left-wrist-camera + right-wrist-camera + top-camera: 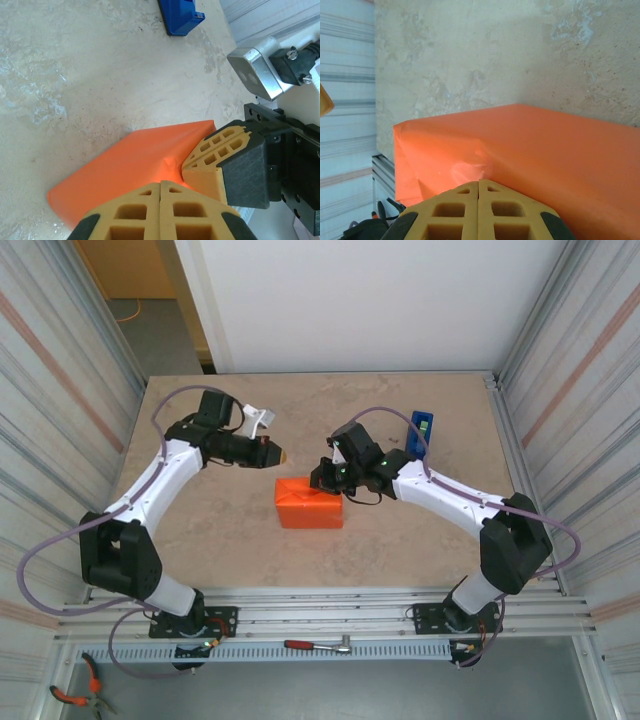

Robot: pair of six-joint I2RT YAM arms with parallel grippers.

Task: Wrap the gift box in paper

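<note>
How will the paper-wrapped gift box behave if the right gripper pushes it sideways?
Probably slides, not tips: the wrapped gift box sits low and flat on the smooth table. The paper looks thin, puckered by the right gripper, so it may crumple or shift.

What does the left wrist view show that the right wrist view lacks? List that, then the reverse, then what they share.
Left wrist view adds: the blue tape dispenser on the table, and the right claw, shut, its tip at a dimple in the paper. Right wrist view adds: the metal rail at the table's edge. Shared: the ribbed wall and the orange paper folded into a box shape on the marbled table, with the camera's own claw shut at the bottom, the left claw in one, the right in the other.
</note>
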